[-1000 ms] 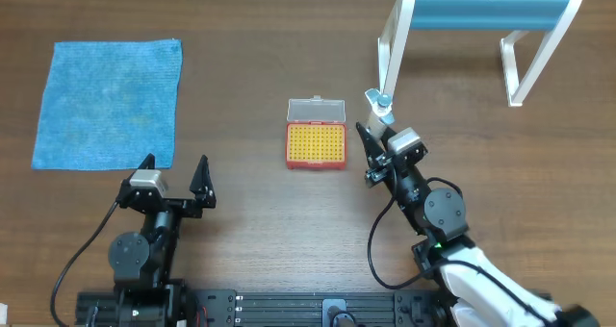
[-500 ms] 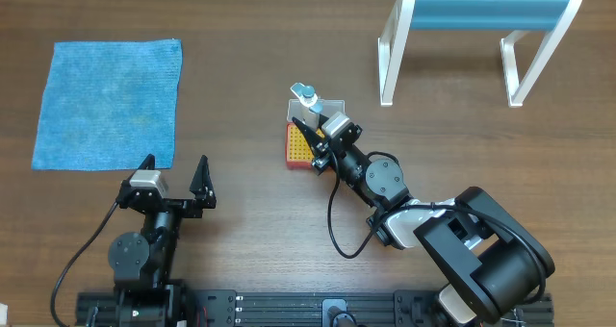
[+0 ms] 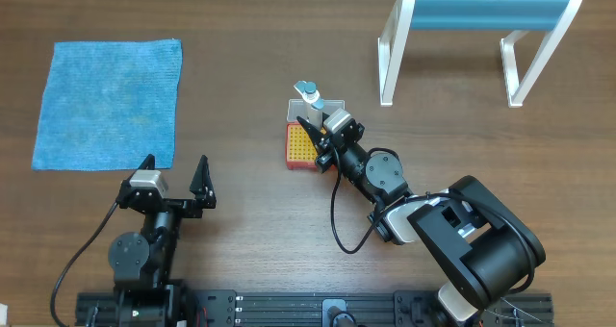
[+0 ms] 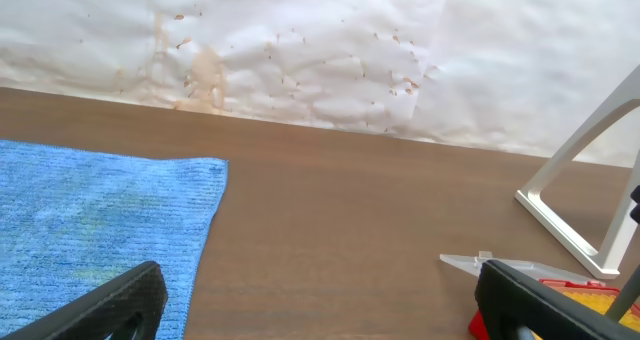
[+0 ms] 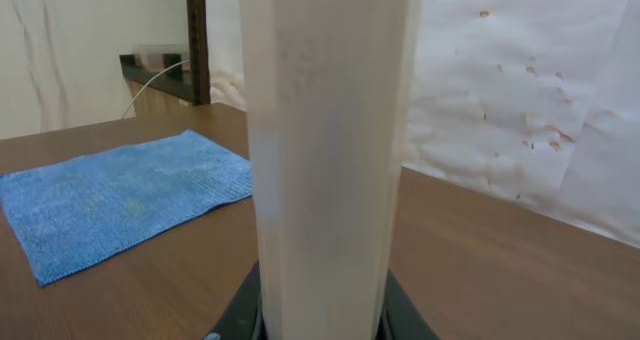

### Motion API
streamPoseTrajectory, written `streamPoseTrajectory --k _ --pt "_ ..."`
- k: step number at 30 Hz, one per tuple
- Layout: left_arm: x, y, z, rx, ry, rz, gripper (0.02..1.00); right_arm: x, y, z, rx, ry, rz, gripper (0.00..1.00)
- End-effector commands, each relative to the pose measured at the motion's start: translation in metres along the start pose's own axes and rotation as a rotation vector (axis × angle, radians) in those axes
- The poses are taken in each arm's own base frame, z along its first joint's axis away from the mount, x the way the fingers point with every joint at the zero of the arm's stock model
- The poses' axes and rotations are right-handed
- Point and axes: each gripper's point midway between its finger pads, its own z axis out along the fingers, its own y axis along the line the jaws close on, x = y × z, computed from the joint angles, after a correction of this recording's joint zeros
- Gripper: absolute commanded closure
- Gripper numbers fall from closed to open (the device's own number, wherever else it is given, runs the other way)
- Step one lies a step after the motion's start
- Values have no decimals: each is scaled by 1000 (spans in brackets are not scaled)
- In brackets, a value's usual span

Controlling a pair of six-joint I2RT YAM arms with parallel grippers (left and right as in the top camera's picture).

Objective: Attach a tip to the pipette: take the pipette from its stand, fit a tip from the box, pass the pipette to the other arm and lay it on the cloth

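Gripping the pipette (image 3: pixel 308 89) at the tip box (image 3: pixel 297 146) with the right hand (image 3: pixel 321 133).
Closed tight around the white pipette barrel, cap end up, at the middle of the desk (image 3: pixel 250 221), well apart from the white-and-blue stand (image 3: pixel 486 10) at the far right. Parked near the front edge with the left hand (image 3: pixel 175 173) spread wide and empty, just beside the near corner of the blue cloth (image 3: pixel 108 104).

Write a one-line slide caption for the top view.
Right gripper holds the pipette upright at the tip box; left gripper sits open near the blue cloth.
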Motion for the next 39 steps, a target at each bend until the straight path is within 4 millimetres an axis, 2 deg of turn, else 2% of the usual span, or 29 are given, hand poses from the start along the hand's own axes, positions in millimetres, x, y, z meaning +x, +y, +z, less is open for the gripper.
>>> streamPoseTrajectory --k 1,9,12,16,23,32,34,39 --pt "1 0 0 -1 3 2 20 -4 -2 5 -4 -12 9 925" --pt "1 0 0 -1 3 2 23 -3 -7 5 8 -10 9 925" --pt "1 0 0 -1 3 2 23 -4 4 5 -55 -11 9 925" --pt "1 0 0 -1 3 2 20 -3 4 5 -58 -9 9 925" --pt "1 0 0 -1 3 2 20 10 -1 4 -46 44 19 923" --pt "1 0 0 -1 3 2 23 49 2 -8 -48 185 50 925" --pt "1 0 0 -1 3 2 20 63 3 -11 -48 219 57 925" --pt "1 0 0 -1 3 2 23 80 3 -10 -48 192 51 925"
